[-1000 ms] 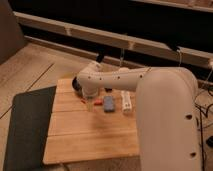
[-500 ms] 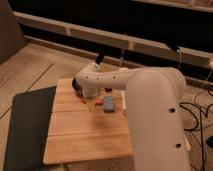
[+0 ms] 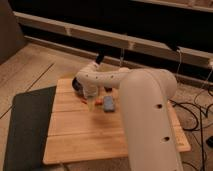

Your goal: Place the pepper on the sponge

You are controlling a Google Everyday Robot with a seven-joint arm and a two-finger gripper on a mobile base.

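The pepper [image 3: 98, 102] is a small red-orange piece lying on the wooden table [image 3: 85, 140], just left of the sponge [image 3: 109, 104], a small blue block. My gripper [image 3: 90, 97] hangs wrist-down over the table right beside the pepper's left end, between it and a dark bowl. Its jaws appear open, with nothing seen held. A small orange speck shows just left of the gripper; I cannot tell what it is. My thick white arm [image 3: 145, 115] comes in from the lower right and hides the table to the right of the sponge.
A dark round bowl [image 3: 77, 86] stands at the table's back left, behind the wrist. A dark mat [image 3: 27, 130] lies on the floor to the left of the table. Cables [image 3: 197, 107] run on the floor at the right. A low rail [image 3: 100, 37] runs along the back.
My arm has swung nearer and to the left, now covering the white bar right of the sponge. The gripper stays near the pepper and sponge, which have not moved.
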